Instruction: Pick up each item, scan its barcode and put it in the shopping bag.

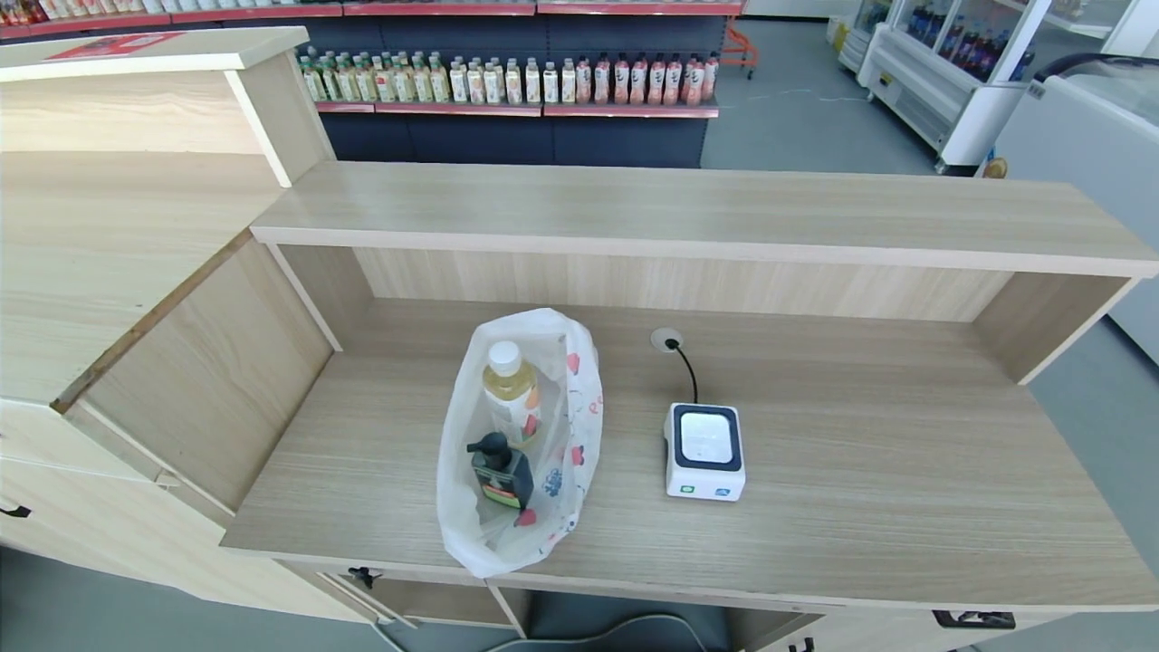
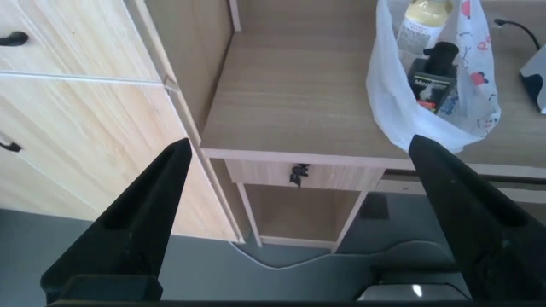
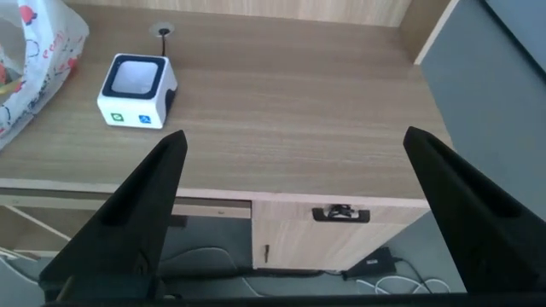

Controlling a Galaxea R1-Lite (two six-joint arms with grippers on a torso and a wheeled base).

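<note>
A white plastic shopping bag [image 1: 579,426] with red and blue prints stands open on the wooden counter [image 1: 887,489]. Inside it are a yellow drink bottle [image 1: 510,389] with a white cap and a dark pump bottle [image 1: 500,471]. The bag [image 2: 465,111] and both bottles also appear in the left wrist view. A white barcode scanner [image 1: 704,450] sits to the bag's right, its cable running to a grommet [image 1: 666,340]. My left gripper [image 2: 303,213] hangs open higher than the counter's front edge, left of the bag. My right gripper [image 3: 299,213] is open, raised before the counter, with the scanner [image 3: 136,89] ahead.
A raised shelf [image 1: 688,213] runs along the counter's back, with side walls at both ends. A taller wooden cabinet [image 1: 109,226] stands on the left. Drawers with black handles [image 3: 341,212] sit under the counter. Shelves of bottles [image 1: 507,81] and fridges [image 1: 960,72] stand far behind.
</note>
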